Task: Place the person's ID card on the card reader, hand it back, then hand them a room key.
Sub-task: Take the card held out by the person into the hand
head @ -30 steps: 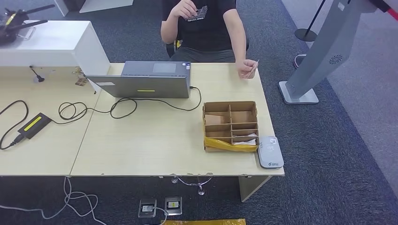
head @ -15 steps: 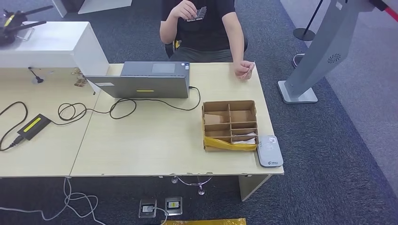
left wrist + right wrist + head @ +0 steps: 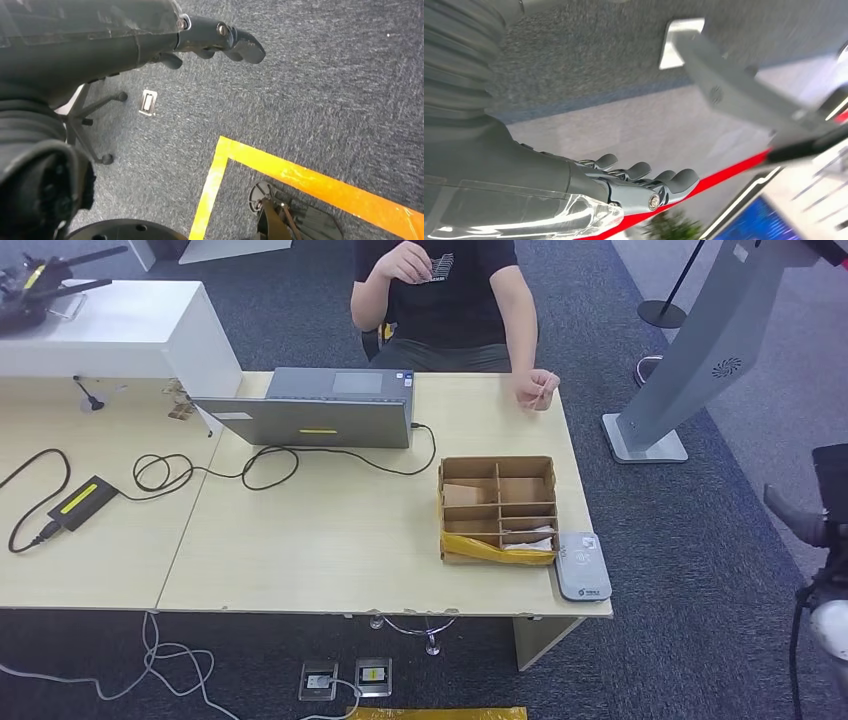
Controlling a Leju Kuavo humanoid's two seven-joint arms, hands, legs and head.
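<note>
Head view: ID card [image 3: 546,390] offered at one o'clock.
Right hand [image 3: 644,186] is raised empty, fingers [image 3: 674,179] loosely extended, presumably for receiving it; card reader [image 3: 583,565] awaits at four o'clock.

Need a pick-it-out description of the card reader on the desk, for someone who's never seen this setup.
Start at the light wooden desk and go to its near right corner, on the robot's side. There, right of the cardboard divider box, lies the card reader: a flat grey pad with rounded corners. It is the only grey item at that corner and lies at the desk's edge.
</note>
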